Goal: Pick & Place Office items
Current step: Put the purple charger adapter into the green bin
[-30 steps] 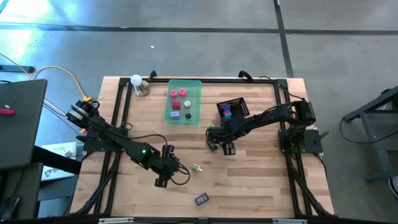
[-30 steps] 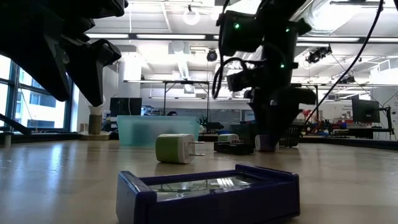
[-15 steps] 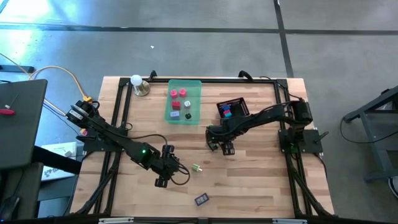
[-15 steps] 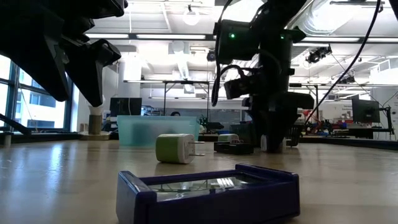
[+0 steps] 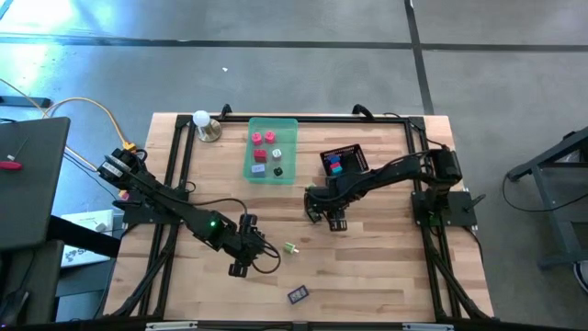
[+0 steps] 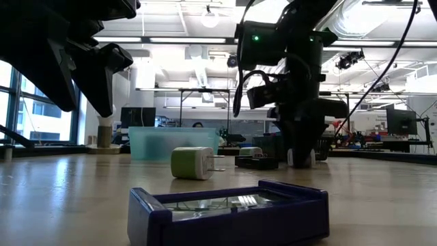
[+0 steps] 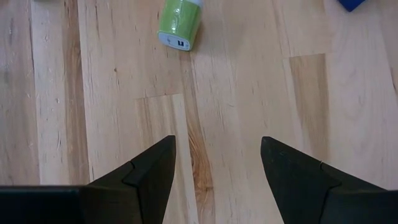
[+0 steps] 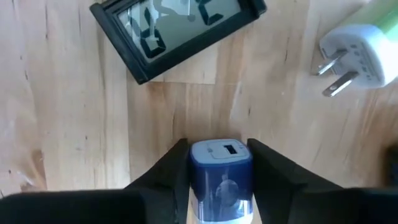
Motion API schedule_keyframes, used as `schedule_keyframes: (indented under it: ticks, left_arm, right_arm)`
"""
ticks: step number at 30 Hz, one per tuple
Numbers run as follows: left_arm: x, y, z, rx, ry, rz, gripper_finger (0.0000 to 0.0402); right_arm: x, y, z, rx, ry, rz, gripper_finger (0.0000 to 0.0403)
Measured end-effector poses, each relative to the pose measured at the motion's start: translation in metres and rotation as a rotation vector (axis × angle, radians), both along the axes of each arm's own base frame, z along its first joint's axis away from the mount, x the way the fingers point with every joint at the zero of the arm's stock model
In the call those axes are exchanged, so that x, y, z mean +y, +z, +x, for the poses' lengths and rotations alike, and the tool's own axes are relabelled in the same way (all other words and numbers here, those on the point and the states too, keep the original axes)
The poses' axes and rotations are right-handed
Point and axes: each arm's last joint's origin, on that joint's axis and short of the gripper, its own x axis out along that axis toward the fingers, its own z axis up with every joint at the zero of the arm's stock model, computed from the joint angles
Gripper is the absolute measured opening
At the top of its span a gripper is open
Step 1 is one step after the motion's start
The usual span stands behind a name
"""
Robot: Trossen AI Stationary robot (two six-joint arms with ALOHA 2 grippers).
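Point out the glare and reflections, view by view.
High view: glare washes the floor beyond the table's far left corner. Low view: ceiling lights leave the arms as silhouettes. Right wrist view: the black clock's screen mirrors light.

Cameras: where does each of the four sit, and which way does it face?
High: above, looking straight down at the table; both arms show.
Low: at tabletop height, looking level across into the room; display nearest, arms come from above.
Left wrist: over the open left gripper, facing the charger.
Right wrist: over the right gripper, closed on a blue piece, facing display and charger.
Shared: the charger shows in all four.
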Motion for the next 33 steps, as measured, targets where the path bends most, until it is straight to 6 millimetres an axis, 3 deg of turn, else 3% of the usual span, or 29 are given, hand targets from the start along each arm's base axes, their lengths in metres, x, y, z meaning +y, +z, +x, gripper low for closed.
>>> schedule_keyframes:
  ticks: [10, 14, 18, 21, 28, 33]
  left_arm:
    - [0.000, 0.000, 0.000, -0.005, 0.008, 0.007, 0.0226]
    - [0.002, 0.001, 0.001, -0.043, 0.054, 0.056, 0.0226]
    - [0.005, 0.002, 0.003, -0.109, 0.179, 0.107, 0.0226]
    - [0.007, 0.003, 0.004, -0.143, 0.221, 0.146, 0.0226]
    - [-0.002, 0.010, 0.007, -0.298, 0.297, 0.177, 0.0226]
    - [-0.015, 0.020, 0.009, -0.439, 0.271, 0.225, 0.0226]
  right_arm:
    - [0.007, 0.007, -0.005, 0.039, -0.151, -0.036, 0.0118]
    - [0.026, 0.028, -0.009, 0.001, -0.159, -0.053, 0.0118]
    - [0.050, 0.050, -0.018, -0.090, -0.144, -0.070, 0.0118]
    - [0.071, 0.077, -0.030, -0.221, -0.176, -0.070, 0.0118]
    - [0.136, 0.128, -0.074, -0.597, -0.140, -0.154, 0.0118]
    - [0.178, 0.141, -0.102, -0.870, -0.095, -0.291, 0.0118]
